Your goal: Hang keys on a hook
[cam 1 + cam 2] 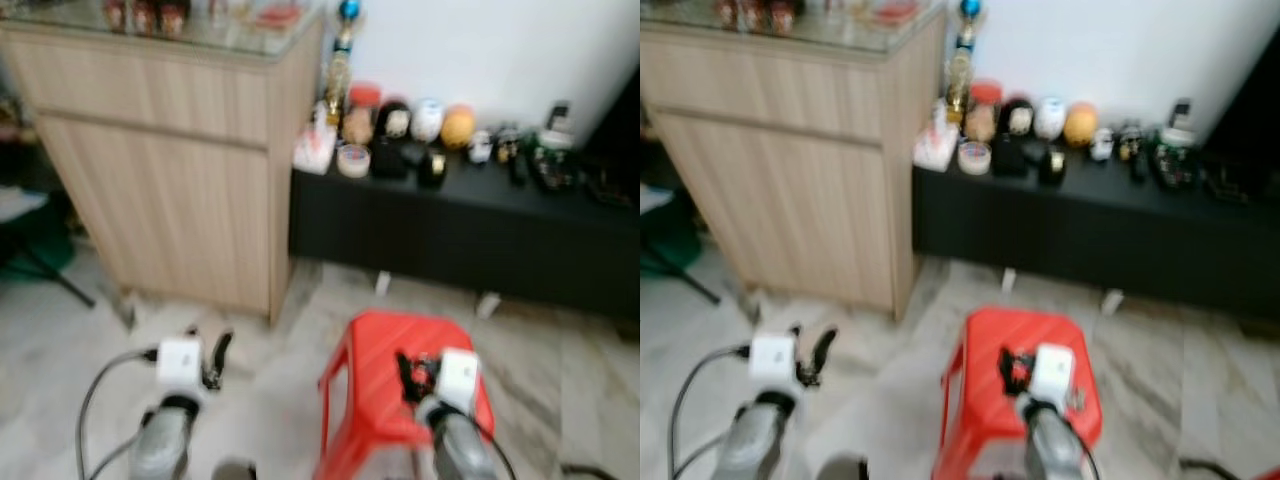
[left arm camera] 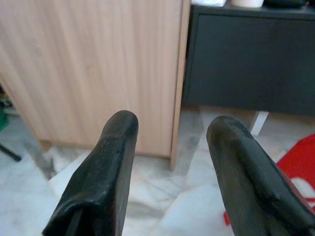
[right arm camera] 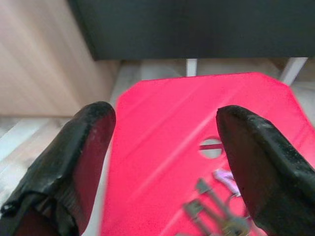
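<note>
A tall light-wood cabinet (image 1: 170, 150) with a glass top stands beside a low black matte bench (image 1: 470, 225) crowded with small ornaments. On the pale marbled floor (image 1: 270, 350) sits a glossy red plastic stool (image 3: 197, 147). On its seat lies a bunch of metal keys (image 3: 216, 211), just below the spread-apart right gripper (image 3: 165, 162), near one finger. The left gripper (image 2: 170, 162) hovers open over the floor.

A home living room: wooden cabinet (image 1: 170, 150), knick-knack-laden low black console (image 1: 460, 225).
</note>
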`<state>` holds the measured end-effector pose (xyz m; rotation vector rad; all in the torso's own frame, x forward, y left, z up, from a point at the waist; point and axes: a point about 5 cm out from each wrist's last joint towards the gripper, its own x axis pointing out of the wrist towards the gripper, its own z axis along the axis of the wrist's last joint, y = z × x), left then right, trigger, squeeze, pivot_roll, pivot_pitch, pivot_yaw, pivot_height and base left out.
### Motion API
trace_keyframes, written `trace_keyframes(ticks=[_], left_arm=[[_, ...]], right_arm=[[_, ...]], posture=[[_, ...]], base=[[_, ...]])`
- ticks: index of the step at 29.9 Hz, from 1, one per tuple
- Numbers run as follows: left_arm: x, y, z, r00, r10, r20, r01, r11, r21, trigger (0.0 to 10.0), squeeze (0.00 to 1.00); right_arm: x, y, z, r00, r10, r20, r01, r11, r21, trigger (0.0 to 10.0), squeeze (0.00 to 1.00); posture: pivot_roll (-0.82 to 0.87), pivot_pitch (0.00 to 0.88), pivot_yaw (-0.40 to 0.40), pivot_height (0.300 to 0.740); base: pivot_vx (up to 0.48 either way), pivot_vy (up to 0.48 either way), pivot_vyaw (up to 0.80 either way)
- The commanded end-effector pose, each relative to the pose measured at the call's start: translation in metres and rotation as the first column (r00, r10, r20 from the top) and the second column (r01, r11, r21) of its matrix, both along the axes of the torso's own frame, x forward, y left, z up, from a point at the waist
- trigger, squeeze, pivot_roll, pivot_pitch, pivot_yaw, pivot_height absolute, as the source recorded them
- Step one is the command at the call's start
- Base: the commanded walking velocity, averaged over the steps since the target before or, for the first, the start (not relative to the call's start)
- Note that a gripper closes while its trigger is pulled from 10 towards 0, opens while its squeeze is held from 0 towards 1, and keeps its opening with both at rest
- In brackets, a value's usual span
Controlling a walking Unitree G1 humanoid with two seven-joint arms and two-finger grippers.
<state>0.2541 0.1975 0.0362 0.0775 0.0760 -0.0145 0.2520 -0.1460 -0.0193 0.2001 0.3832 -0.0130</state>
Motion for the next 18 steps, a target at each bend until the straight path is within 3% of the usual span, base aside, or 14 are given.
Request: trace_keyframes(ticks=[1,4,10,15,18], left_arm=[[0.001,-0.011,-0.002,0.999,-0.035,-0.01,0.035,0.999,-0.021,10.0,0.0],[0.001,-0.011,-0.003,0.999,-0.036,-0.014,0.036,0.999,-0.023,10.0,0.0],[0.0,-0.013,-0.004,0.999,-0.052,-0.017,0.051,0.998,-0.025,10.0,0.0],[-0.004,-0.012,-0.01,0.998,-0.048,-0.038,0.047,0.999,-0.028,10.0,0.0],[-0.004,-0.012,-0.01,0.998,-0.047,-0.039,0.046,0.999,-0.027,10.0,0.0]], right_arm=[[-0.008,-0.012,-0.007,0.999,-0.038,-0.035,0.037,0.999,-0.007,10.0,0.0],[-0.01,-0.013,-0.01,0.998,-0.04,-0.048,0.04,0.999,-0.007,10.0,0.0],[-0.013,-0.014,-0.016,0.996,-0.043,-0.08,0.043,0.999,-0.005,10.0,0.0],[-0.027,-0.018,-0.035,0.971,-0.027,-0.236,0.018,0.999,-0.039,10.0,0.0],[-0.032,-0.018,-0.039,0.961,-0.038,-0.272,0.034,0.999,-0.017,10.0,0.0]], posture=[[0.1,0.018,-0.104,0.627],[0.1,0.018,-0.104,0.627],[0.1,0.019,-0.104,0.627],[0.1,0.023,-0.104,0.627],[0.1,0.024,-0.104,0.627]], base=[[0.33,0.0,0.0],[0.299,0.0,0.0],[0.0,0.0,0.0],[0.0,0.0,0.0],[0.0,0.0,0.0]])
